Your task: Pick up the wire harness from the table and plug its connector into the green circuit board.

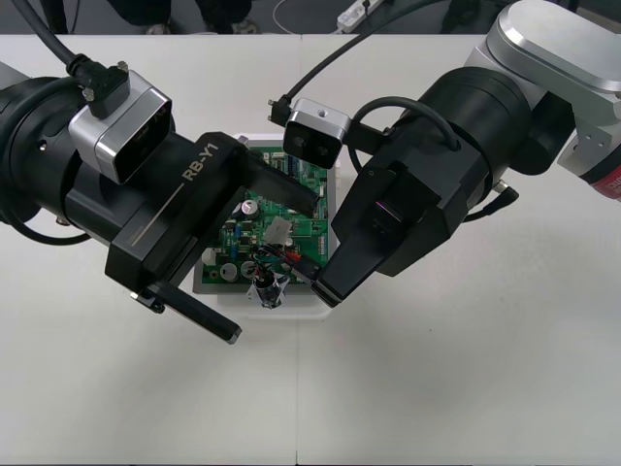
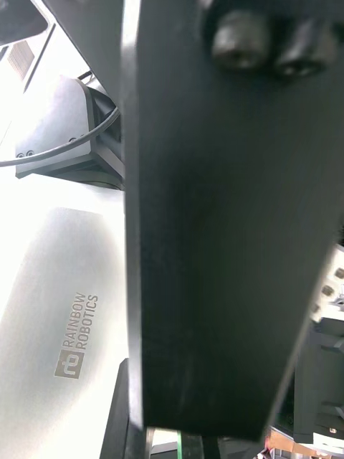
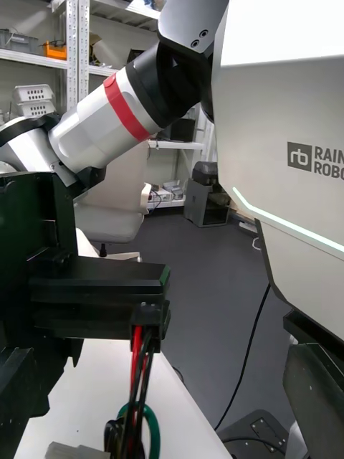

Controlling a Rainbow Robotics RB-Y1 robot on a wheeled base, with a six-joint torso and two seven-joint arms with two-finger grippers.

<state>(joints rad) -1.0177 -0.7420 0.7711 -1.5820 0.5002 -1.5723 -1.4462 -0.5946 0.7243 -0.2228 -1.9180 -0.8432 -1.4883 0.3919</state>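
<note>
Both my arms meet over the green circuit board (image 1: 309, 231), which sits on its white base (image 1: 291, 313) in the middle of the front view, on the pale table (image 1: 456, 388).

My left arm comes in from the left edge of the frame, forearm angled down and to the right. My left gripper (image 1: 273, 267) is spread wide. One black finger lies across the upper part of the board, and the other stretches out below and to the left of the base. In the left wrist view those fingers (image 3: 315, 391) stand far apart.

My right arm sweeps in from the upper right corner of the frame, bends at the wrist and points down and to the left. My right gripper (image 1: 326, 289) ends at the board's lower right corner, closed on the wire harness (image 1: 278, 254). The left wrist view shows the small black plug (image 3: 149, 319) pinched at its tips. Red and black wires (image 3: 136, 362) hang straight down from the plug to a green loop. The round metal socket (image 1: 268, 291) rests at the board's lower edge, just left of my right gripper. The plug does not touch the board.
</note>
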